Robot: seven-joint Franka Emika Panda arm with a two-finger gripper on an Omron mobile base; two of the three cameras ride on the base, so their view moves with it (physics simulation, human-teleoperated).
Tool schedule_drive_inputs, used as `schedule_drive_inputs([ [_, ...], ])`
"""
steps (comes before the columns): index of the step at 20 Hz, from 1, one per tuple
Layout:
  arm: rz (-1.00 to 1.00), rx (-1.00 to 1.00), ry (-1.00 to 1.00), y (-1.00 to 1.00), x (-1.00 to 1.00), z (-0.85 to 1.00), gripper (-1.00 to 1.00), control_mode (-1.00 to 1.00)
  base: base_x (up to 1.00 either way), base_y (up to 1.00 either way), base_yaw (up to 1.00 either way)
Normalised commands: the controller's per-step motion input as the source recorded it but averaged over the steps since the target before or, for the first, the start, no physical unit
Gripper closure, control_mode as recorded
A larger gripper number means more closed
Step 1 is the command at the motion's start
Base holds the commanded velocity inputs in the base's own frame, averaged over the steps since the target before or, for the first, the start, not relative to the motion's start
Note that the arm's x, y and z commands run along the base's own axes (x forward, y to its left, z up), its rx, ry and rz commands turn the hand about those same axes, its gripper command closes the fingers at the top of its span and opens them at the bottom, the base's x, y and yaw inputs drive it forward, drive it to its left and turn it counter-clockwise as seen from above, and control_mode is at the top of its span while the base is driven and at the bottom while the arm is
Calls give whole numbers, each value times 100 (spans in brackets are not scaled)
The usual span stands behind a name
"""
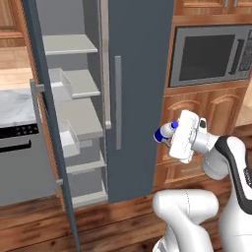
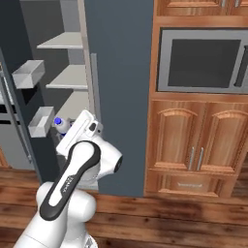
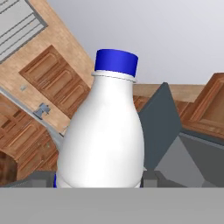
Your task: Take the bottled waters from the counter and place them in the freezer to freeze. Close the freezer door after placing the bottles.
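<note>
Hand view puts a white bottle [image 3: 103,135] with a blue cap upright between the gripper's [image 3: 100,183] fingers, which stand partly closed around its body. Left base view shows the gripper [image 1: 170,138] carrying that bottle [image 1: 164,132] just in front of the freezer's [image 1: 140,74] closed slate-grey panel, to the right of the open freezer door [image 1: 47,123] and the grey inner shelves [image 1: 78,83].
</note>
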Motion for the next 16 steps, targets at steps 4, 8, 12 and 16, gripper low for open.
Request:
schedule_drive_inputs([
  [4,0,0,0,0,0,0,100,100,21,14,9],
  [8,0,0,0,0,0,0,100,100,44,2,10],
  [12,0,0,0,0,0,0,100,100,54,0,15],
  [16,0,0,0,0,0,0,100,100,68,14,12],
])
